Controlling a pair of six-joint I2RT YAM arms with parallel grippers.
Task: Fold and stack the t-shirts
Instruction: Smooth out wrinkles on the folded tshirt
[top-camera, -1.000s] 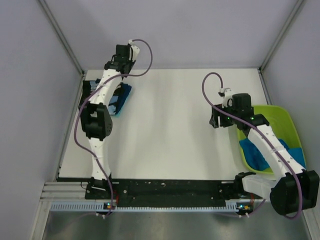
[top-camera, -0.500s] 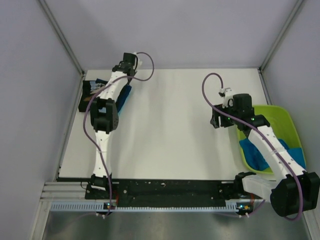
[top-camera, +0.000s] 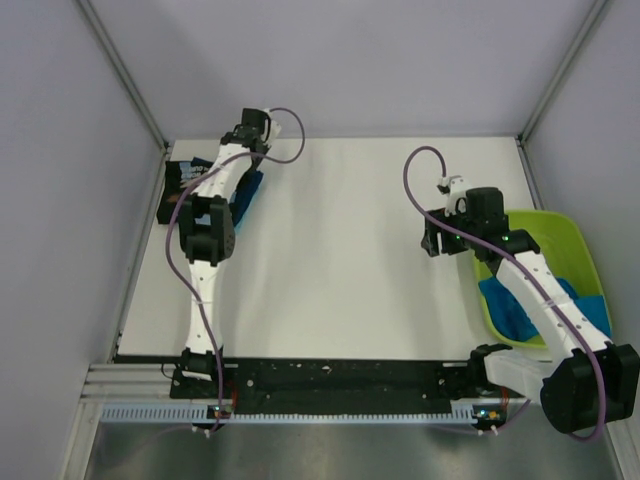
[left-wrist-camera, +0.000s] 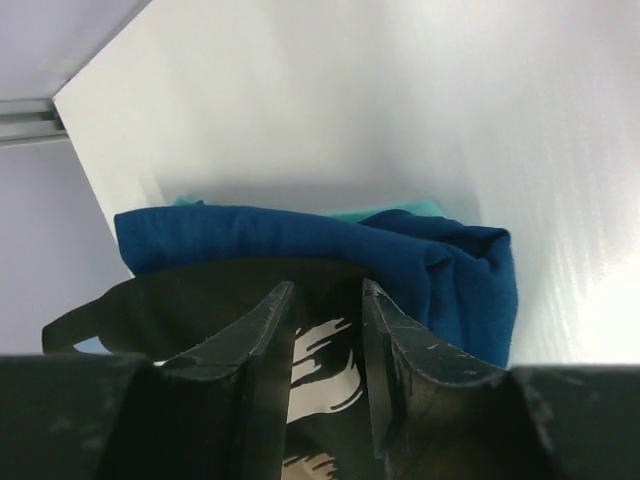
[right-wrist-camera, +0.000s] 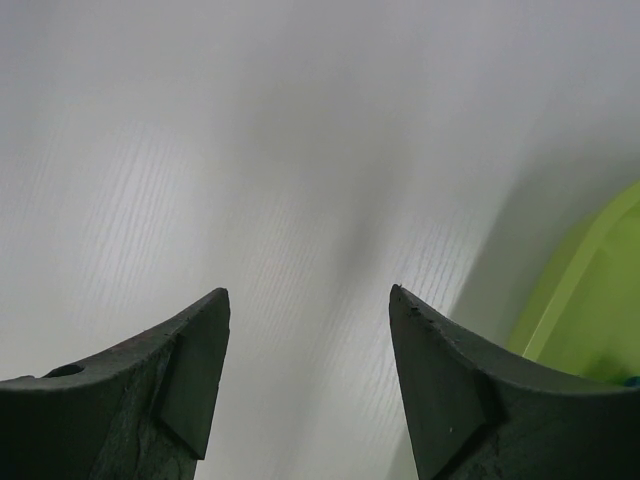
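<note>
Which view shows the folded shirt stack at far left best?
Left wrist: the stack is seen close up, a black printed shirt lying on a blue shirt. Top external shows it small, partly hidden under the left arm. Right wrist shows none of it, only table and a green tub edge.

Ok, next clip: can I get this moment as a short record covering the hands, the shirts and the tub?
left hand: narrowly open, empty, pointed at folded stack
right hand: open, empty, over white table beside tub
stack: black shirt with white print lying on dark blue cloth shirt, far-left corner
lime-green plastic tub: right edge, bright blue cloth bunched inside
</note>
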